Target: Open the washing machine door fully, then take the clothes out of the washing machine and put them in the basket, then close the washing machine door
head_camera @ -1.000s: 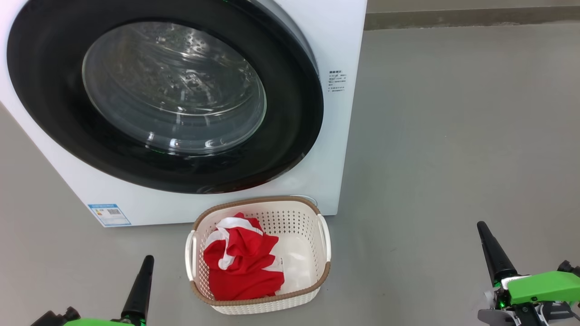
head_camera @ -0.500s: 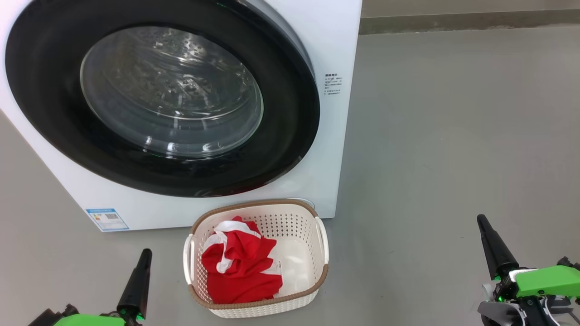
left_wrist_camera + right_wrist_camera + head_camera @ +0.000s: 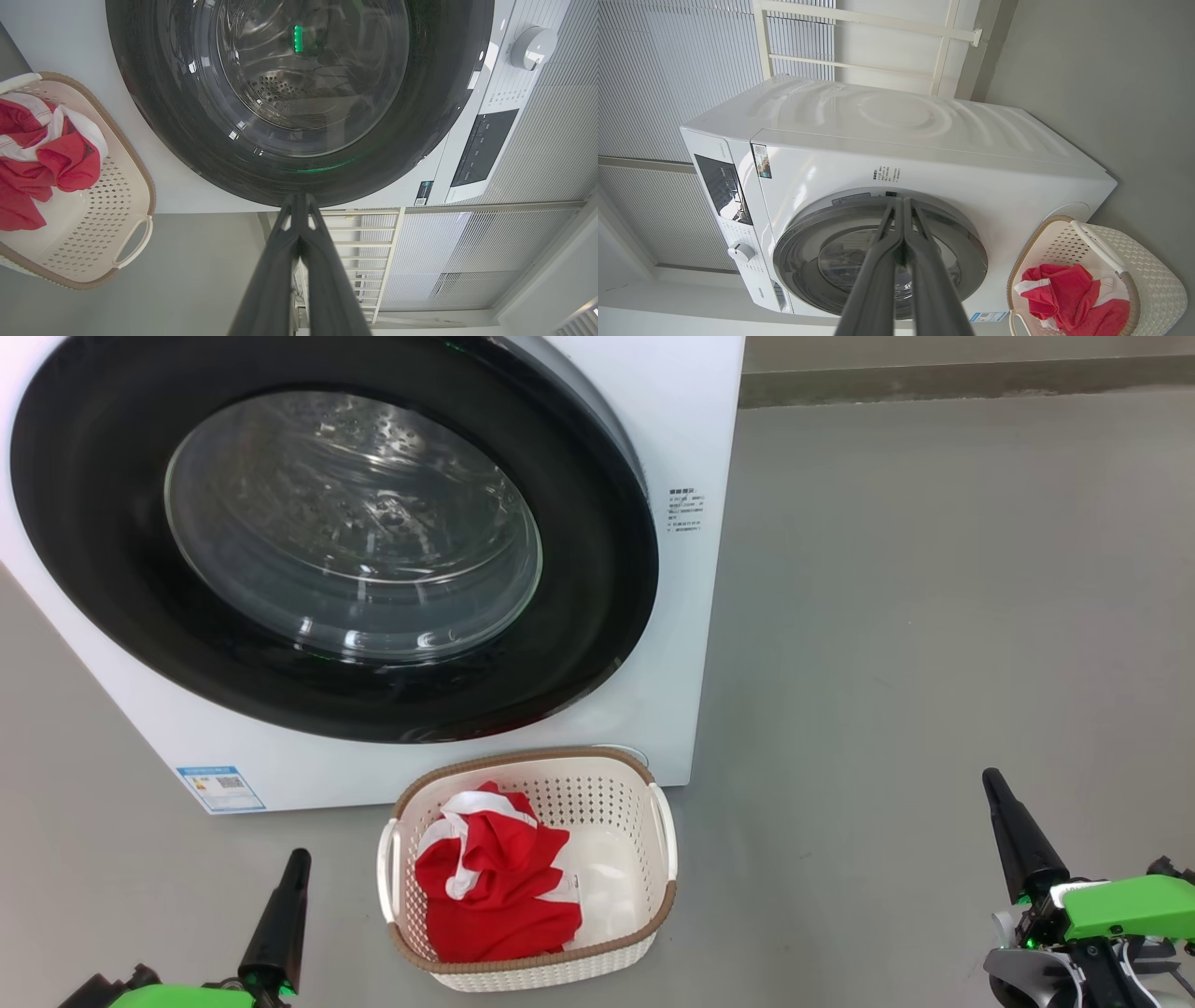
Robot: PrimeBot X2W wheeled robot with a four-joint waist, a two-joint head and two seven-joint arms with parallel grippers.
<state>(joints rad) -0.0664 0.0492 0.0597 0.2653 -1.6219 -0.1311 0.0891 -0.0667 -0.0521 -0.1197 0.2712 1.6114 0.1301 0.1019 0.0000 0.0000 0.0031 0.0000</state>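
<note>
Washing machine [image 3: 691, 644] stands on the grey floor [image 3: 934, 616], front twd the robot; its door [image 3: 112, 569] is shut, black rim flush against the white front, glass window [image 3: 350, 523] bulging at centre; thru the glass the holed steel drum shows under reflections, so whether any fabric lies inside I can't tell. Basket [image 3: 527, 973] sits on the floor just in front of the machine's lower right corner, near it but apart; clothes [image 3: 495, 896] lie inside, a bright red piece w/ white trim bunched on the basket's left side, something white beside it on the right. Blue label [image 3: 220, 788] on the machine's lower left front; small printed text right of the door. Left pincer [image 3: 299, 857] at lower left of the head view, fingers together, tip pointing up, holding nothing, left of the basket & apart from it; in the left wrist view its joined tips line up w/ the edge of the door's rim. Right pincer [image 3: 990, 777] at lower right, fingers also together, empty, well apart from basket & machine; in the right wrist view its tips overlap the door's rim, w/ the control panel [image 3: 721, 186] & knob [image 3: 741, 252] off to the side.
</note>
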